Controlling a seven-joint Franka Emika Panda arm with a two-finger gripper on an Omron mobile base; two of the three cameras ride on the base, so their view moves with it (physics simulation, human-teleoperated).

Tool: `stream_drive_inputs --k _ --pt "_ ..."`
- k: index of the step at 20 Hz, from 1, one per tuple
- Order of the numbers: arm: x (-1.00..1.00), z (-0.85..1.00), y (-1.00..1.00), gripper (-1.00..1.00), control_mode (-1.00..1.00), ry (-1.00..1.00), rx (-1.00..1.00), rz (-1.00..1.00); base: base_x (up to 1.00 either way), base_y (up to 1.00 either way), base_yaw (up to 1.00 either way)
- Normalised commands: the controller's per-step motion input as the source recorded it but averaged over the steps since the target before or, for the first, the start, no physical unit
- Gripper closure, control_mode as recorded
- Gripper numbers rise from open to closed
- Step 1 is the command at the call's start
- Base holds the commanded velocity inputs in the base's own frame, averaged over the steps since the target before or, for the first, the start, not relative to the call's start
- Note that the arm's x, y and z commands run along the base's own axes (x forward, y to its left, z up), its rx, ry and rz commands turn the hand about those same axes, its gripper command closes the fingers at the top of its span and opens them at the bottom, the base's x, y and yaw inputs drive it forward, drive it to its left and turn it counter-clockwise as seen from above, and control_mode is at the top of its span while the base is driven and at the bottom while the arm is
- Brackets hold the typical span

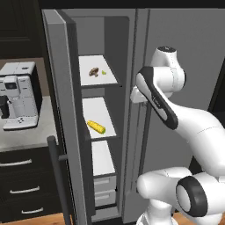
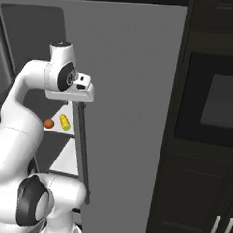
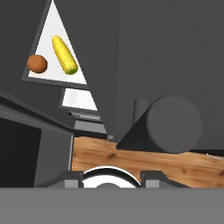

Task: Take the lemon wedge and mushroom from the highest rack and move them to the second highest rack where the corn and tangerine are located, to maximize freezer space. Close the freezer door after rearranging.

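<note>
Tool (image 3: 112, 177) tips barely visible, gap impossible to judge, smooth grey cylindrical door handle (image 3: 174, 124) just ahead, bumpy yellow corn (image 3: 64, 54) and round tangerine (image 3: 37, 64) beyond on flat white shelf (image 3: 54, 26)

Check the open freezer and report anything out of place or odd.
Nothing is spilled, tipped or damaged. The freezer door stands open. The mushroom and lemon wedge lie on the highest rack, not yet moved; the corn and tangerine lie on the second highest rack.
</note>
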Motion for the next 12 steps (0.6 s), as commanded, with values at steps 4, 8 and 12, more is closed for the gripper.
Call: stream_drive_inputs --k 4,8,12 --pt "-0.26 0.0 0.0 -1.0 -1.0 -0.04 0.0 0.0 0.0 0.0 0.0" --pt "-0.39 0.0 -0.04 -1.0 -1.0 0.0 0.0 0.0 0.0 0.0 0.0" --pt "-0.49 0.0 -0.06 -1.0 -1.0 0.0 0.01 -0.01 0.0 0.0 0.0"
